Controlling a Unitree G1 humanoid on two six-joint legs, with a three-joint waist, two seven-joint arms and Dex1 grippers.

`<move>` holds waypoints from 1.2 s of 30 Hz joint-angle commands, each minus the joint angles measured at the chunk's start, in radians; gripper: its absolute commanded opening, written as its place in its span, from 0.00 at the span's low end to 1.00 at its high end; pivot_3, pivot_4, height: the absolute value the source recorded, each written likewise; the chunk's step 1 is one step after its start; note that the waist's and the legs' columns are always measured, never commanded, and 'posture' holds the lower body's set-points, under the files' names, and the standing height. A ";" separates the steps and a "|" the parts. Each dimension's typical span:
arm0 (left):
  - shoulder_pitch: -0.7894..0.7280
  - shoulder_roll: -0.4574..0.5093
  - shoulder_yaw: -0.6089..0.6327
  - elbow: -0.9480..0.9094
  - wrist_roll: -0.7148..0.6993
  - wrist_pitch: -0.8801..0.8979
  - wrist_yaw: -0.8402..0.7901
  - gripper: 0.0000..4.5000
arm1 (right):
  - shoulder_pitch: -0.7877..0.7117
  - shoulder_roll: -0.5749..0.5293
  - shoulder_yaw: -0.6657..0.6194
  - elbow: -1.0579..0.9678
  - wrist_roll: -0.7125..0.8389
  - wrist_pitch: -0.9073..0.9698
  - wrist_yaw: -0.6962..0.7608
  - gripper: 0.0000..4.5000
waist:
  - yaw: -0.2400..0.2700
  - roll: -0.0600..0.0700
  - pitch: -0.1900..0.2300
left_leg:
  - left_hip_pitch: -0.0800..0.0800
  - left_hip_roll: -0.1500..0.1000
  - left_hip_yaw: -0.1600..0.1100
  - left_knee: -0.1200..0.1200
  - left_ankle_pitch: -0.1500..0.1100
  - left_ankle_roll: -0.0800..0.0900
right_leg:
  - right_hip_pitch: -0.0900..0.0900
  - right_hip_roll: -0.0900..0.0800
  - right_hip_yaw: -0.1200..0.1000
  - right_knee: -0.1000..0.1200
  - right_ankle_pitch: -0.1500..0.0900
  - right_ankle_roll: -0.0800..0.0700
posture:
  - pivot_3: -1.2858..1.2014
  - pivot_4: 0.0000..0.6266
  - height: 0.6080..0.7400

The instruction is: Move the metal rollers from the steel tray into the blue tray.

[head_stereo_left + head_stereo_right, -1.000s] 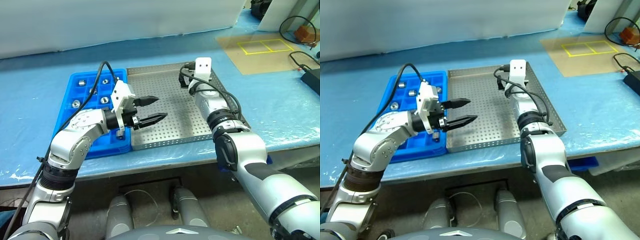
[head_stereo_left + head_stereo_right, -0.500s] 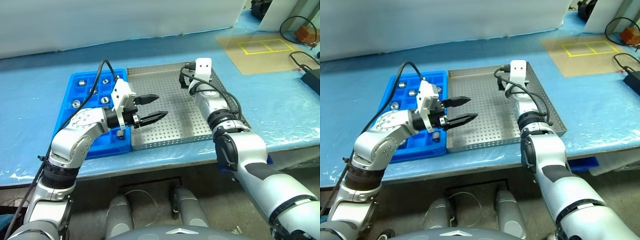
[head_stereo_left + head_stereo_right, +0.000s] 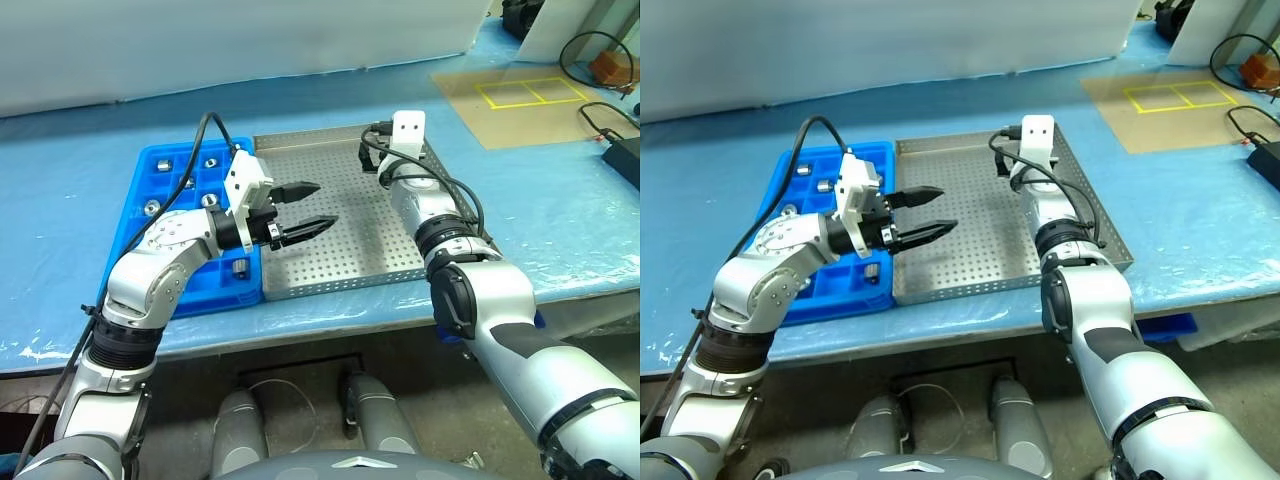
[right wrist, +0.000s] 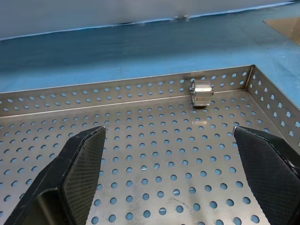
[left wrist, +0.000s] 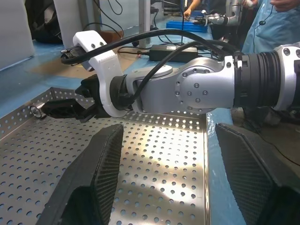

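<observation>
Head views, left end effector (image 3: 303, 207): open, empty, level above the near-left part of the steel tray (image 3: 350, 265), just right of the blue tray (image 3: 160, 165).
Head views, right end effector: over the tray's far right; fingers masked by the white wrist mount (image 3: 407, 132), so gap unreadable here.
Head views, rollers: several seated in blue tray cells (image 3: 212, 161); last roller in the steel tray not made out.
Left wrist view: own fingers (image 5: 89, 180) parted with nothing between; right arm (image 5: 197, 89) crossing ahead; people far behind, cut off.
Left wrist view, hard to read: small bright disc (image 5: 34, 111) beyond the right fingertips, likely the roller.
Right wrist view: fingers (image 4: 70, 176) wide apart, empty; one roller (image 4: 201, 92) against the far rim, near the right corner.
Risk: rim blocks a finger behind the roller; likely a shallow pinch, then a slip or roll along the wall.
Risk: left end effector hovering near the right arm's path; possible clash on the carry across.
</observation>
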 commanded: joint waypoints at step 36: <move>0.130 0.205 0.203 -0.163 -0.153 0.131 0.006 0.74 | 0.145 -0.168 0.060 -0.274 -0.002 0.179 0.304 0.91 | 0.026 0.000 0.000 | 0.001 0.000 0.000 0.000 0.001 -0.001 | 0.000 0.000 0.000 0.000 -0.001 0.002 | 0.44 0.24 1.00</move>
